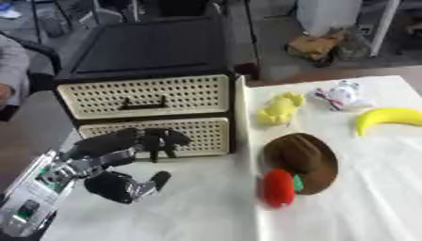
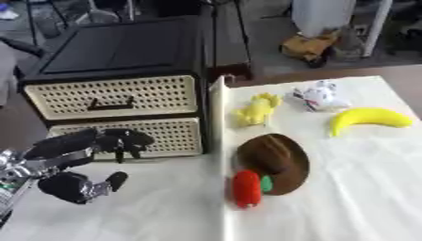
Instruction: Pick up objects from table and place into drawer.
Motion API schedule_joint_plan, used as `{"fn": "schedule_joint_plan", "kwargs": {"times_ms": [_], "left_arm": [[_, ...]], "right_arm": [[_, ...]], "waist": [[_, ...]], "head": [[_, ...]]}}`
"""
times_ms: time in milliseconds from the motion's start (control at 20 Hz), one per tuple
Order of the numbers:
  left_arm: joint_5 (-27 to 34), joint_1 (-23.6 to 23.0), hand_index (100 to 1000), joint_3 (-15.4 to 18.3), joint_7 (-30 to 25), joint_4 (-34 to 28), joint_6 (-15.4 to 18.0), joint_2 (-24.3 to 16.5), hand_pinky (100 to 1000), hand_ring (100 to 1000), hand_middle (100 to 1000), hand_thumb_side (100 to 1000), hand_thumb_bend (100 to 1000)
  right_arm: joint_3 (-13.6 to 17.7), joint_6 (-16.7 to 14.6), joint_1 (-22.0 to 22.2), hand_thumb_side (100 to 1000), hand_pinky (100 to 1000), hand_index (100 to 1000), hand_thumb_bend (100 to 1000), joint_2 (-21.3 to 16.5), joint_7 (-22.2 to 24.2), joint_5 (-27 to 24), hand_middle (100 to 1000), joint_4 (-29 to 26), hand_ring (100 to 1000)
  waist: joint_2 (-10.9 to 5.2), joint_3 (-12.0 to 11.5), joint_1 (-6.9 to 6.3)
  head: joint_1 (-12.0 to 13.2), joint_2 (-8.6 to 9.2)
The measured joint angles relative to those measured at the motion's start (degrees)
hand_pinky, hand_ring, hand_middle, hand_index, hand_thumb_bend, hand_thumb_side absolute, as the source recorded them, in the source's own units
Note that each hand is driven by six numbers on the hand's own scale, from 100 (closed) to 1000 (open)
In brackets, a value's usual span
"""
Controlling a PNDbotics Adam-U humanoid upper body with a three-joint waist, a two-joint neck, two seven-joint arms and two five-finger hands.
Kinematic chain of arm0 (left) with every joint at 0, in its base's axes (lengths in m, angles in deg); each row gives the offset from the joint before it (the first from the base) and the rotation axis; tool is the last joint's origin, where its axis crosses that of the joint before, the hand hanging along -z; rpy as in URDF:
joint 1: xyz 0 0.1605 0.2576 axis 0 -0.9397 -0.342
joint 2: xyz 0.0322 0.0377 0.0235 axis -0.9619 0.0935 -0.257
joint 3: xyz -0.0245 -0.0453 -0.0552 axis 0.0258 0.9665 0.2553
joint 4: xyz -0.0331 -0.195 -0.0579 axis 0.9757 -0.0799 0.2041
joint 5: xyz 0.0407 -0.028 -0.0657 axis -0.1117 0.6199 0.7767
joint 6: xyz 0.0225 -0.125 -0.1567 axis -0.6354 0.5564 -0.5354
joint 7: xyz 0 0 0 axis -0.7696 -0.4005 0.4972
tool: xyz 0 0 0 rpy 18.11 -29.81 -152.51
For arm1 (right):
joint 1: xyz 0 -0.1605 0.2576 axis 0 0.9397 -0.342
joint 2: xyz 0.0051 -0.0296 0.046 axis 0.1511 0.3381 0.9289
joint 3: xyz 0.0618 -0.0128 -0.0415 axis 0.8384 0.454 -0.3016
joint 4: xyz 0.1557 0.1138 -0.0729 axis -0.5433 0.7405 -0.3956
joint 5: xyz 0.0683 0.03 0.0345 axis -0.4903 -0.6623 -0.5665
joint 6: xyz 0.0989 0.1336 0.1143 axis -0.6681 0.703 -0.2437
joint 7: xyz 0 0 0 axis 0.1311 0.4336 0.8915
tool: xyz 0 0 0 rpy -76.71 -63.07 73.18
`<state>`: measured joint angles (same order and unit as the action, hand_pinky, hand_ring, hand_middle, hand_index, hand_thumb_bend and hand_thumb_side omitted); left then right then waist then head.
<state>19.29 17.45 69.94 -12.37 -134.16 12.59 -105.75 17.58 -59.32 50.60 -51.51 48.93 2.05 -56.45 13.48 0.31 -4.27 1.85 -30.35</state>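
A black cabinet (image 1: 148, 52) with two cream perforated drawers stands at the table's back left; both drawers are closed. My left hand (image 1: 115, 162) comes in from the lower left. Its fingers (image 1: 165, 139) are in front of the lower drawer (image 1: 206, 134), hiding part of it, and the thumb (image 1: 158, 180) is spread out below. On the white cloth to the right lie a red plush fruit with a green stem (image 1: 278, 188), a brown hat-shaped thing (image 1: 303, 160), a yellow plush toy (image 1: 280, 109), a white plush toy (image 1: 339, 95) and a banana (image 1: 387, 117). No right hand shows.
The upper drawer (image 1: 99, 96) has a free dark handle (image 1: 144, 104). A fold in the white cloth (image 1: 247, 216) runs from the cabinet's right corner to the front edge. A person's grey sleeve (image 1: 10, 66) shows at the left edge. Floor clutter lies behind the table.
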Motion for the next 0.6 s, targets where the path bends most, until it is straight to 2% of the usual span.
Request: {"fn": "schedule_joint_plan", "kwargs": {"times_ms": [50,100,150,200,250,300,350,450,600], "left_arm": [[-0.56,-0.38,987,0.06,0.41,-1.07,0.26,0.0,485,606,849,689,100],[-1.01,-0.91,978,0.09,0.93,-2.32,0.47,0.0,465,590,836,685,100],[-1.23,-1.5,949,0.13,1.49,-3.58,0.6,0.0,388,527,786,667,100],[-1.15,-2.28,941,0.32,2.23,-5.27,0.64,0.0,371,512,773,665,100],[-0.7,-3.25,913,0.58,3.05,-7.07,0.48,-0.01,280,428,692,666,100],[0.42,-4.6,910,0.93,4.09,-9.41,0.04,-0.02,271,419,682,668,100],[2.05,-5.98,885,1.36,5.1,-11.56,-0.61,-0.07,206,352,605,686,100],[7.13,-8.67,872,2.71,7.84,-14.54,-1.66,-0.26,129,271,522,722,100],[18.48,-12.07,835,5.86,13.49,-16.32,-1.78,-0.33,100,219,467,761,100]], "right_arm": [[0.05,0.0,0.03,970,649,669,518,0.0,-0.07,0.0,581,0.0,799],[0.13,0.01,0.06,970,649,669,518,0.0,-0.19,0.0,581,0.0,799],[0.27,-0.03,0.21,971,648,669,516,0.0,-0.3,0.0,581,0.0,798],[0.31,-0.06,0.38,971,648,669,516,0.0,-0.44,0.0,581,0.0,798],[0.42,-0.11,0.5,972,647,669,515,0.0,-0.64,0.0,582,0.0,798],[0.61,-0.18,0.52,972,646,669,515,-0.01,-0.91,-0.01,582,0.0,797],[0.67,-0.33,0.53,974,643,670,512,-0.01,-1.14,-0.02,582,0.0,796],[1.04,-0.78,0.68,975,639,670,507,-0.02,-2.01,-0.2,582,0.0,793],[1.58,-2.15,1.0,993,634,671,503,-0.04,-4.32,-0.87,584,0.0,786]], "waist": [[-0.01,-0.04,0.07],[-0.03,-0.14,0.09],[-0.05,-0.29,0.09],[-0.09,-0.38,0.07],[-0.15,-0.44,0.07],[-0.27,-0.64,0.07],[-0.39,-0.86,0.07],[-0.45,-1.24,0.1],[-0.75,-2.02,0.19]], "head": [[-0.03,0.01],[-0.15,0.01],[-0.25,0.01],[-0.43,0.01],[-0.58,0.01],[-0.85,0.01],[-1.11,0.01],[-1.94,-0.02],[-3.7,-0.29]]}}
